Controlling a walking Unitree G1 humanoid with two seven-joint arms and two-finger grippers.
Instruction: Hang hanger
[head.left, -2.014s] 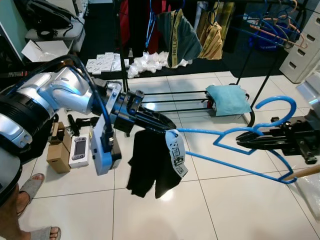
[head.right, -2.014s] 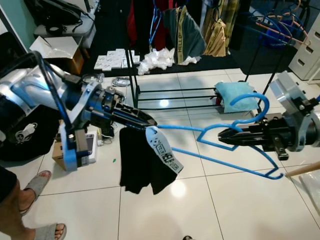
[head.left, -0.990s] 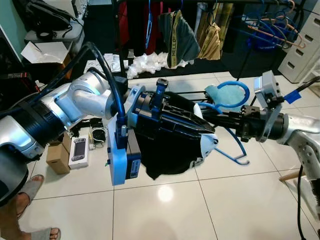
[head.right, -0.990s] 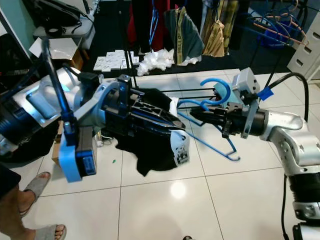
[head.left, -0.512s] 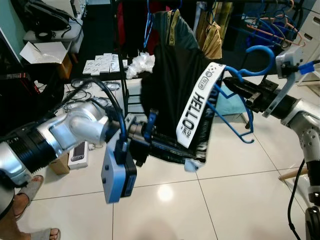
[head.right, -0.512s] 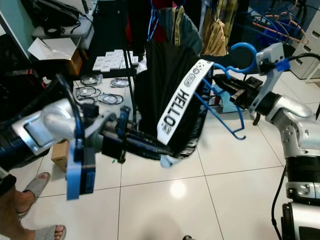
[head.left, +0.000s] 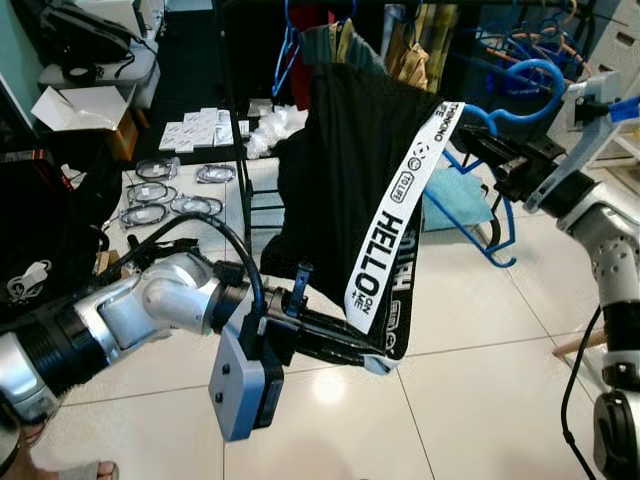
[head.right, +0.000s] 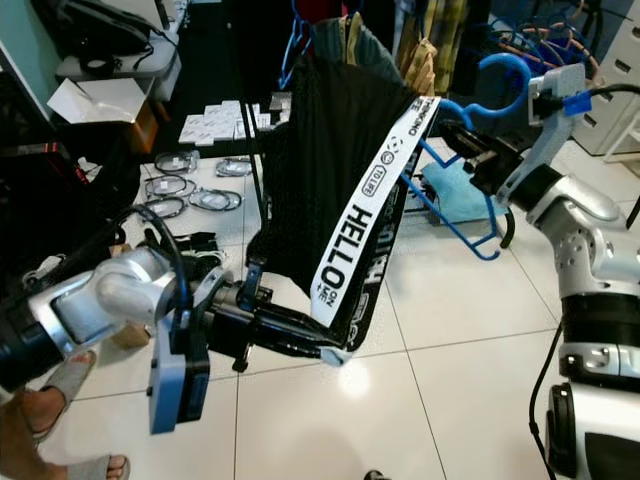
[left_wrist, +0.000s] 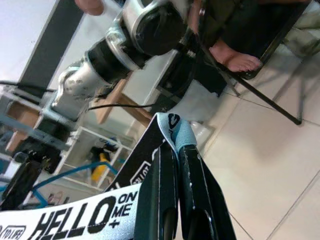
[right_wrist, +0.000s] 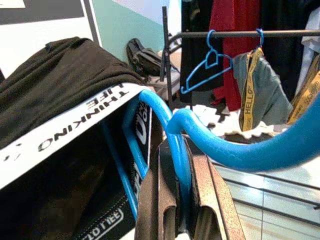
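A blue plastic hanger (head.left: 500, 120) is held up at the right, its neck pinched in my right gripper (head.left: 478, 148), which is shut on it; the right wrist view shows the hanger (right_wrist: 175, 135) between the fingers. Black shorts (head.left: 345, 170) with a white "HELLO" waistband (head.left: 395, 225) drape from the hanger. My left gripper (head.left: 372, 358) reaches in low and is shut on the shorts' waistband, seen in the left wrist view as the band (left_wrist: 170, 131) clamped between the fingers (left_wrist: 155, 200). A clothes rail (right_wrist: 240, 34) with a hanging blue hanger (right_wrist: 207, 64) runs behind.
The rack's black frame (head.left: 240, 170) stands just behind the shorts, with hung clothes (head.left: 345, 45) on it and a teal cloth (head.left: 455, 195) on its base. Cables (head.left: 150, 190) and boxes lie on the tiled floor at the left. A person's sandalled foot (head.right: 65, 380) is at the near left.
The right arm has moved the hanger mostly level and slightly up. My left gripper has dropped low and stays shut on the shorts' waistband, stretching them.
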